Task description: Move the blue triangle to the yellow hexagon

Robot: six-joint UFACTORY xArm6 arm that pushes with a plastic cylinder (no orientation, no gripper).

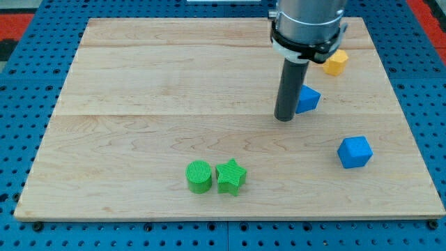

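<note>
The blue triangle (309,99) lies on the wooden board at the view's upper right. My tip (284,118) rests on the board right beside the triangle's left edge, touching or nearly touching it. The yellow hexagon (336,62) sits above and to the right of the triangle, partly hidden behind the arm's body.
A blue cube (355,152) lies at the view's right, below the triangle. A green cylinder (199,176) and a green star (231,176) sit side by side near the bottom middle. The wooden board (139,104) rests on a blue pegboard.
</note>
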